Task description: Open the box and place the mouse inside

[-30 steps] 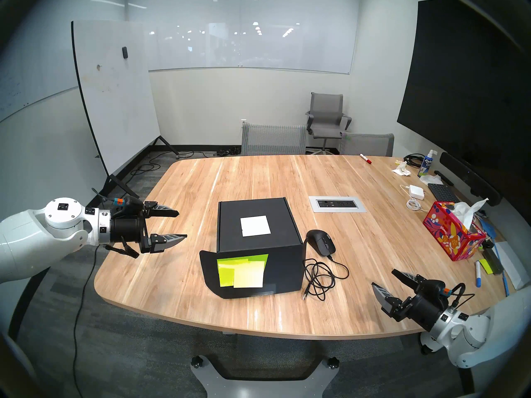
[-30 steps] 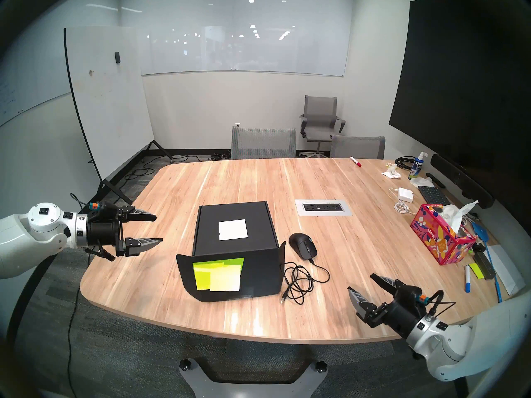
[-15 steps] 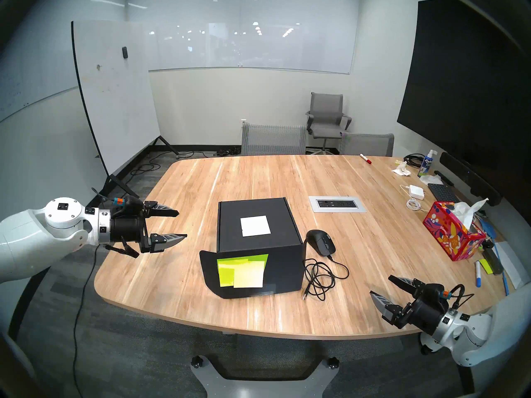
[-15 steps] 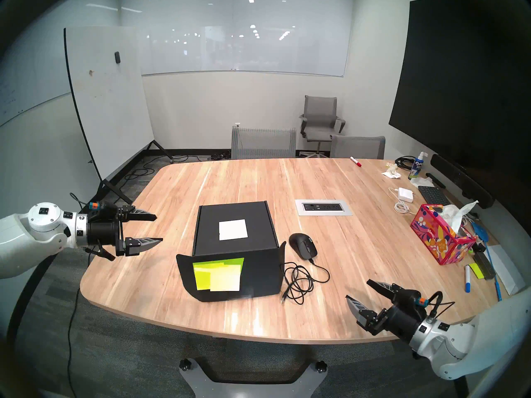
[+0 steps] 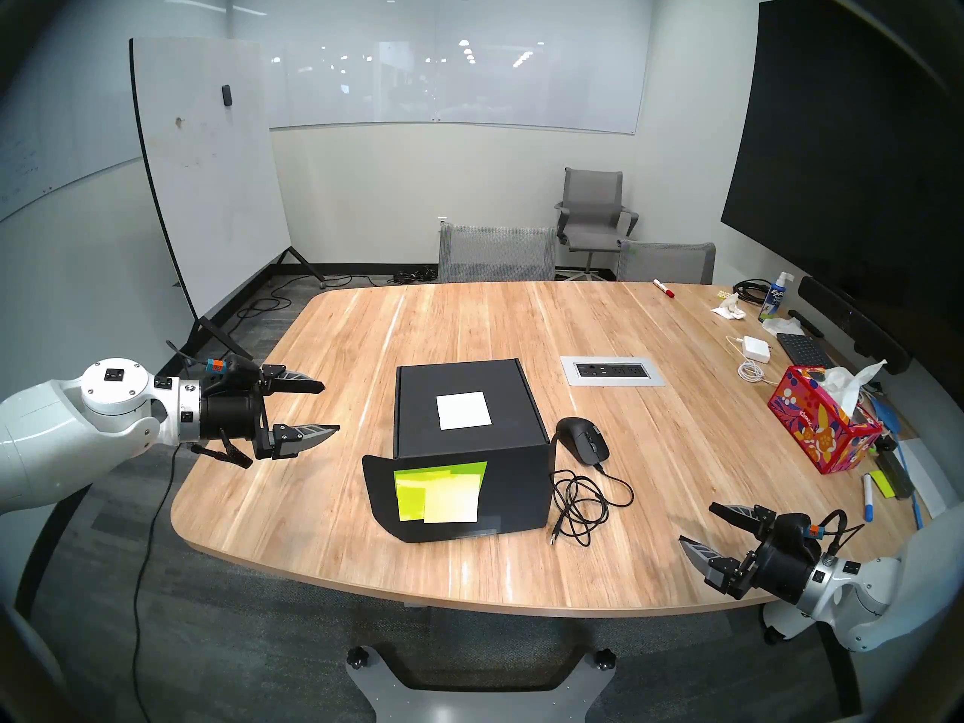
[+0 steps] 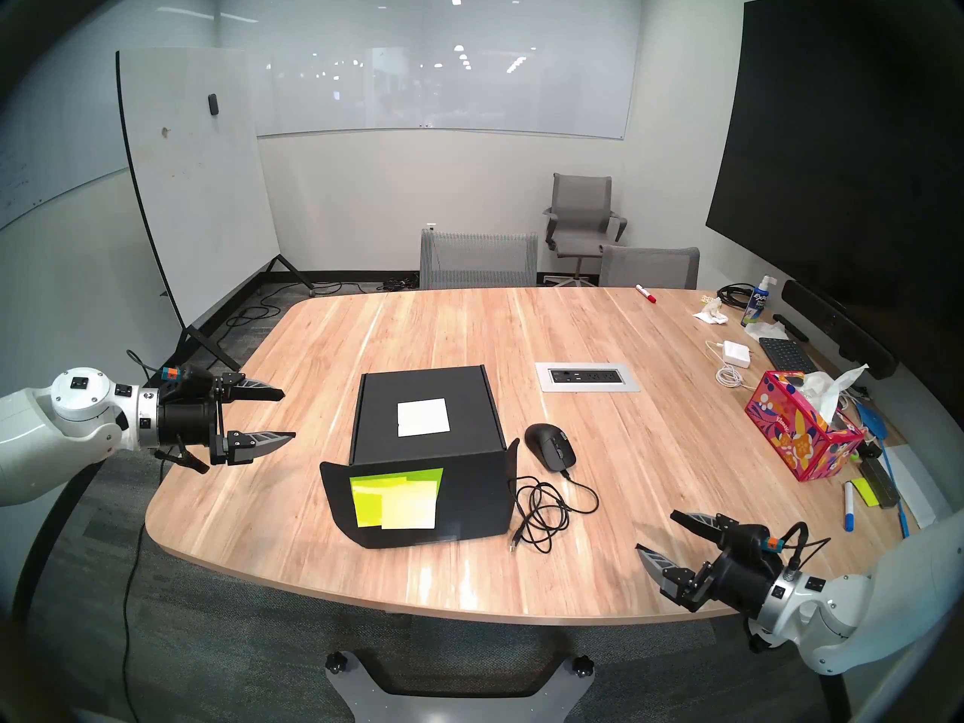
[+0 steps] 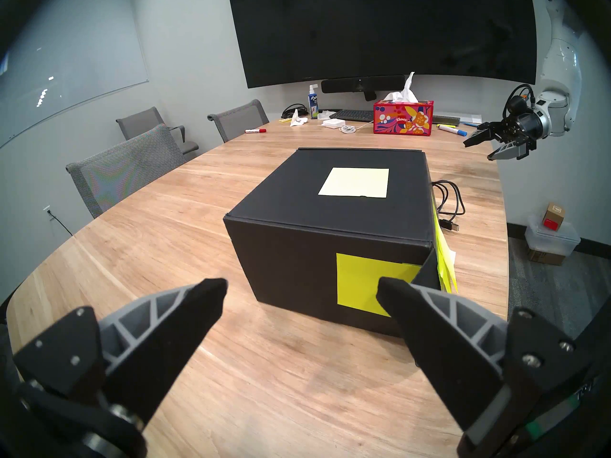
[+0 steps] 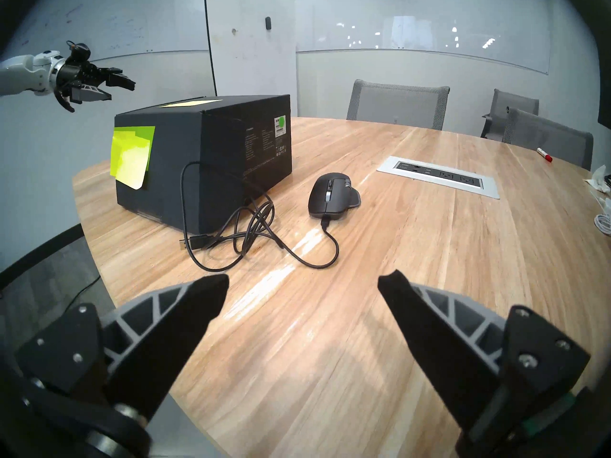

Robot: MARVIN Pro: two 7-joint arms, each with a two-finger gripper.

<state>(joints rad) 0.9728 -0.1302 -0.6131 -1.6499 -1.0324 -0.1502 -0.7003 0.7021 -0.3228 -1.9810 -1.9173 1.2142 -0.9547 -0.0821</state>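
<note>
Start at the near edge of the table (image 5: 313,560). Your right gripper (image 5: 696,526) hangs over the near right corner, jaws spread wide, holding nothing. It points toward the table's middle and slightly downward. Your left gripper (image 5: 326,409) hangs over the left edge, jaws likewise spread and empty, aimed at the left wall of the box (image 5: 469,430).

Next out from the right gripper lies the cable (image 5: 579,503), a loose tangle just beside the box's right wall, its plug at the near end. The cable runs back to the mouse (image 5: 581,439), which rests flat on the table beside the box's right rear corner. In the right wrist view the mouse (image 8: 330,196) sits ahead of the jaws and a little to the right. Its long axis runs roughly near to far, cable end toward you.

The box stands at the table's centre with its lid down. A front flap (image 5: 438,497) carrying yellow-green notes (image 5: 438,492) faces you and leans slightly outward at the left. A white label (image 5: 463,410) lies on the lid.

Judgement: the right gripper is the nearer one to the mouse; the left has the box in its way. The box is not yet open, so treat the flap as the first target. Either arm can reach it. Keep the cable clear of the flap's swing.
</note>
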